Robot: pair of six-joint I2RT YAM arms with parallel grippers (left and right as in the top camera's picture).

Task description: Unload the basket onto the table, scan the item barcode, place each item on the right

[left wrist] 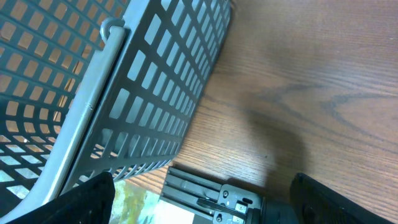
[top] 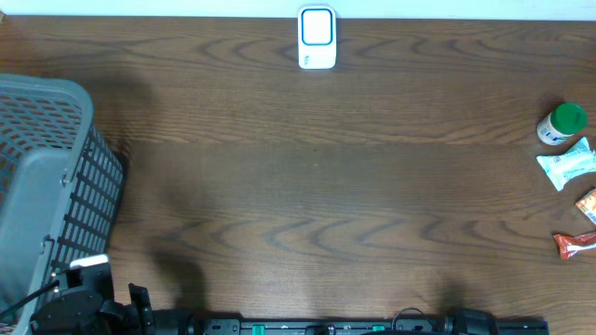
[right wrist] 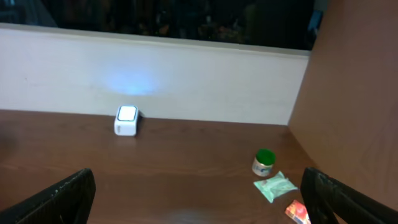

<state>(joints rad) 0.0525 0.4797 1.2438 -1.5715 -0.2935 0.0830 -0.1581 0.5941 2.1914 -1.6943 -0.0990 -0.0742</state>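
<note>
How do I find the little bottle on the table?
Look at the brown wooden table and go to its right edge, where a few small things lie in a row. The bottle is at the far end of that row, just beyond a pale packet. It is the only round thing there, white with a bright green lid; the others are flat.

1. I can read no text, brand or number in any of my three views.
2. The bottle (top: 562,124) has a white label with blue print, too small for me to read.
3. The print on the white packet (top: 570,164) and the red packet (top: 575,244) is blurred.
4. The scanner (top: 317,38) shows a blue-rimmed white face, and I cannot make out any letters on it.
</note>
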